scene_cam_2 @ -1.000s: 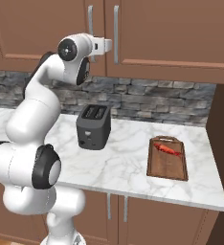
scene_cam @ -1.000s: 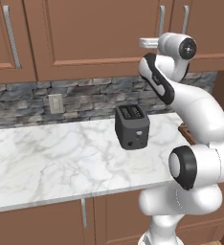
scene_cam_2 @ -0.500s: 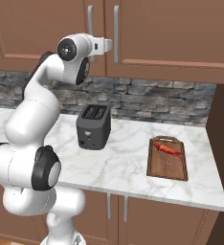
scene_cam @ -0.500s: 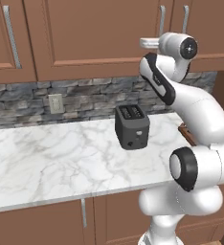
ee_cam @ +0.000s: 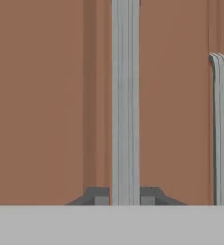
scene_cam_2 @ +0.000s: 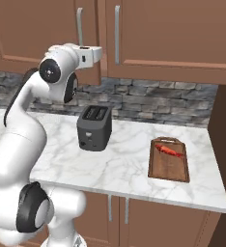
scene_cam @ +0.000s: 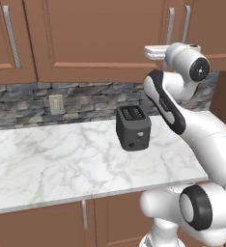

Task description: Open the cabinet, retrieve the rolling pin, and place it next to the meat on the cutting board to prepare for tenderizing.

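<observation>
Here the tool [ee_cam: 125,200] is closed narrow on the long vertical silver bar handle [ee_cam: 125,100] of the wide brown wooden wall cabinet [scene_cam: 100,38]; in the hand view the two dark fingertips [ee_cam: 97,196] sit on either side of the bar, low in the picture. The door appears slightly ajar, so the opening step is judged as already started. The main risk is a slip: the bar is smooth and the fingertips grip only a short section, so a pull that is not square to the door could let the bar slide out of the grip. A second risk is the door's arc; a straight pull without following the hinge would twist the bar in the grip or strain the wrist. The narrower neighbouring silver handle [ee_cam: 220,129] lies just beside, and a sideways drift could bring the tool against it. The rolling pin cannot be seen; it is presumably behind the slightly open door. The hand view gives the contact between fingertips and bar, which both base views hide behind the white wrist. The right base view shows the rectangular dark reddish-brown cutting board [scene_cam_2: 169,170] with the small flat red meat strip [scene_cam_2: 170,150] at its far end, on the white marble tabletop [scene_cam_2: 124,164] right of the dark grey two-slot toaster [scene_cam_2: 94,127].
</observation>
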